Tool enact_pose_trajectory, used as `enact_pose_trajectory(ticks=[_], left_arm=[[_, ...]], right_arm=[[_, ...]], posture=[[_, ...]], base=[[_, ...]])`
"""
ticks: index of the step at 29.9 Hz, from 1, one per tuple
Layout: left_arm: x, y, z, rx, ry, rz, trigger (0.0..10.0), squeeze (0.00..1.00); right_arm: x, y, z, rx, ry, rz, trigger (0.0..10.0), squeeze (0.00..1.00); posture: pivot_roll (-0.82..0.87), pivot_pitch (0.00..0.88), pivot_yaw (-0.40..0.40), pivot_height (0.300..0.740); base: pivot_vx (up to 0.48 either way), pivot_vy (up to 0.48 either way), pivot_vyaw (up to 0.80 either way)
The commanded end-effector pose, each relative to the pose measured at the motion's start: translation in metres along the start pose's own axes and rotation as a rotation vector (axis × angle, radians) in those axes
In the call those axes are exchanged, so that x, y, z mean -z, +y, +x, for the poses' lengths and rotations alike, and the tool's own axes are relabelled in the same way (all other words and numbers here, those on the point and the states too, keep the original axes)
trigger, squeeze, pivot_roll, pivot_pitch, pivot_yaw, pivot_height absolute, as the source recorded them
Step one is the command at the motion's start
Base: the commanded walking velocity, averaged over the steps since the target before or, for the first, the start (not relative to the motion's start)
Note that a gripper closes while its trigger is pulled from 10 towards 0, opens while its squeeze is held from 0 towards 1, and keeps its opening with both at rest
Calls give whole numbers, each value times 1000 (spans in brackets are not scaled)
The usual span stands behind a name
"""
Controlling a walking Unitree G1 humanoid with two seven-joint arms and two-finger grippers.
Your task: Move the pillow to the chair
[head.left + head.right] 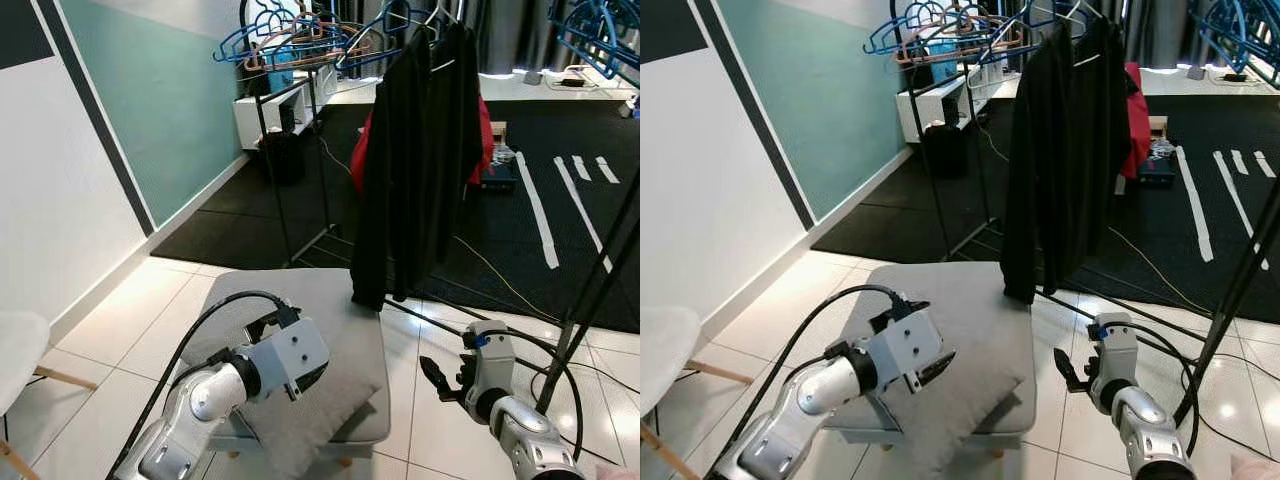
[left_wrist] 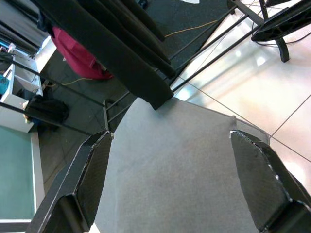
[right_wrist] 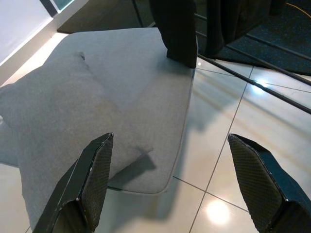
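Note:
A grey pillow (image 1: 335, 395) lies askew on a low grey padded stool (image 1: 300, 290); one corner hangs over the stool's front edge. My left gripper (image 1: 312, 376) hovers open well above the pillow, its fingers (image 2: 92, 170) spread wide with the grey fabric beyond them. My right gripper (image 1: 436, 378) is open too, high over the tiles to the right of the stool and apart from it; its wrist view looks across the pillow (image 3: 63, 111). A white chair (image 1: 15, 365) with wooden legs stands at the far left edge.
A clothes rack with black garments (image 1: 420, 150) and blue hangers (image 1: 290, 40) stands just behind the stool; one garment's hem reaches the stool's back edge. The rack's base bars (image 1: 470, 320) and a cable run over the tiles. A dark pole (image 1: 600, 260) rises at right. A wall lies left.

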State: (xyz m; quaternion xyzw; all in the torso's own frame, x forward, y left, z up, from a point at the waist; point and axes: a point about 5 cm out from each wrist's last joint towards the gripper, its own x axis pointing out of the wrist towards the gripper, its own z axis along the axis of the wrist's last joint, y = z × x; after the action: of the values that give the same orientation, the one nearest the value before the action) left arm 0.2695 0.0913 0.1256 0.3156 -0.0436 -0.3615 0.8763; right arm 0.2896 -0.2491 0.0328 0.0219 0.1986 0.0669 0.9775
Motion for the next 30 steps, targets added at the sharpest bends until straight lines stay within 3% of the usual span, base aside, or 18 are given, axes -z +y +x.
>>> enact_pose_trajectory(ticks=[1,30], left_arm=[[4,5,-6,-9,18,11,10000,0],[1,3,-3,-8,12,9,10000,0]], right_arm=[[-2,1,1,0,-17,7,10000,0],[-6,-2,-1,-4,-21,-13,10000,0]], posture=[[-129,5,77,739],[-143,32,76,739]], base=[[0,0,0],[0,0,0]])
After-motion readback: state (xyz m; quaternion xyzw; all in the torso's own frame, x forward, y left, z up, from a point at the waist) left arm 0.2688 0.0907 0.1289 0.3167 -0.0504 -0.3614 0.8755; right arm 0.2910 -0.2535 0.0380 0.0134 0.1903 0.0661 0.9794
